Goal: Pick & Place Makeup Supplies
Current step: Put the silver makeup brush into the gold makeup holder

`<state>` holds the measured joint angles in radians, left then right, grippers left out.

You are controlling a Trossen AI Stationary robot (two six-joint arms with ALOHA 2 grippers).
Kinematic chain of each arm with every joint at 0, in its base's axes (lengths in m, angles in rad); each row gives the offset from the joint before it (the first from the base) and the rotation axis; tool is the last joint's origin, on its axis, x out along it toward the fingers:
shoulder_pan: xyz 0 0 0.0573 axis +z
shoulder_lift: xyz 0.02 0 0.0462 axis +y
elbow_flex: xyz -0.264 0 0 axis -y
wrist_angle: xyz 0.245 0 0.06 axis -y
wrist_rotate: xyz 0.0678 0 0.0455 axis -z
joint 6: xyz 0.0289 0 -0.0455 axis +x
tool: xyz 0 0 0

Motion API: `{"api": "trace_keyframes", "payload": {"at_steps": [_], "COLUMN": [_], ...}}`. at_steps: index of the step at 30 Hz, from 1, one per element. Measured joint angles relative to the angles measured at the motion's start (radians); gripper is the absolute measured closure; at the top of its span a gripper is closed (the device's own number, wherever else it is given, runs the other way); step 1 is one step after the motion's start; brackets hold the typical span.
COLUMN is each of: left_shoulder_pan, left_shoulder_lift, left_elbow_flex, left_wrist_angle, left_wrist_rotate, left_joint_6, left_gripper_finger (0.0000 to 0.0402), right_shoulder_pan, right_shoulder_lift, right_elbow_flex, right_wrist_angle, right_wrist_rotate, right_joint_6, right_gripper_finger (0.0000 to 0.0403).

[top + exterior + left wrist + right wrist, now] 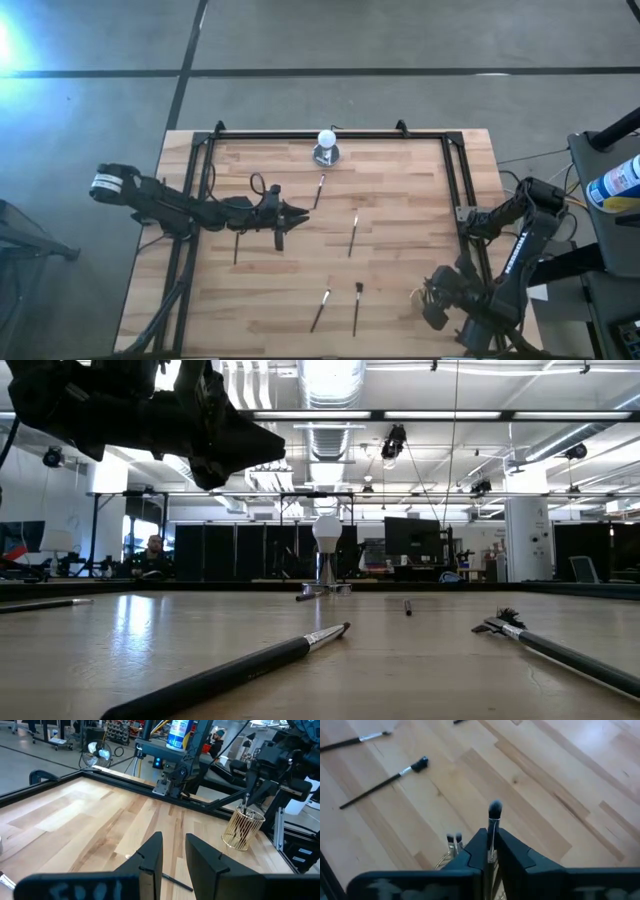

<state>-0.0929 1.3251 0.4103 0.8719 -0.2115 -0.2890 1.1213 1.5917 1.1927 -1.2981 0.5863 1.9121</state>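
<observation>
Several makeup brushes lie flat on the wooden table [400,200]: one [319,190] near the far edge, one [353,235] mid-table, two [321,310] [357,307] near the front, one [236,247] at the left. My right gripper [490,834] [432,300] is over a gold wire holder [242,827] at the near right, shut on a brush [494,817]. Two brush tips [454,838] stick up from the holder. My left gripper [173,845] [300,213] hovers open over mid-table, holding nothing. My right gripper pinches the brush between its two fingers at the silvery part just below the dark bristles [493,827]. The bristle tip [495,809] sticks out past the fingertips. The fingers slant down from above. The handle is hidden behind the gripper.
A white ball on a round grey base [327,147] stands at the far edge. A black frame [330,135] runs along the table's far, left and right sides. A blue-and-white bottle [620,182] stands off the table at the right.
</observation>
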Motion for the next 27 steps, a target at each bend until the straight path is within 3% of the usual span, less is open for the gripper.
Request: {"api": "trace_keyframes", "payload": {"at_steps": [8, 13, 19, 27], "left_shoulder_pan": [0.0, -0.003, -0.08, -0.163], "left_shoulder_lift": [0.0, 0.0, 0.057, 0.206], "left_elbow_flex": [0.0, 0.013, 0.099, 0.277], "left_wrist_angle": [-0.03, -0.123, -0.304, -0.523], "left_wrist_rotate": [-0.007, -0.009, -0.08, -0.224], "left_joint_6": [-0.009, -0.082, -0.139, -0.306], "left_gripper_finger": [0.0326, 0.0326, 0.0343, 0.0399], "right_shoulder_pan": [-0.002, -0.003, -0.038, -0.19], "right_shoulder_lift": [-0.025, -0.1, -0.217, -0.414], "right_elbow_flex": [0.025, 0.047, -0.056, -0.408], "right_wrist_angle": [-0.007, 0.018, 0.294, 0.938], "right_wrist_rotate": [-0.089, -0.044, 0.197, 0.221], "right_joint_6": [-0.042, -0.174, -0.68, -1.276], "right_gripper_finger": [0.0301, 0.03, 0.0376, 0.0394]}}
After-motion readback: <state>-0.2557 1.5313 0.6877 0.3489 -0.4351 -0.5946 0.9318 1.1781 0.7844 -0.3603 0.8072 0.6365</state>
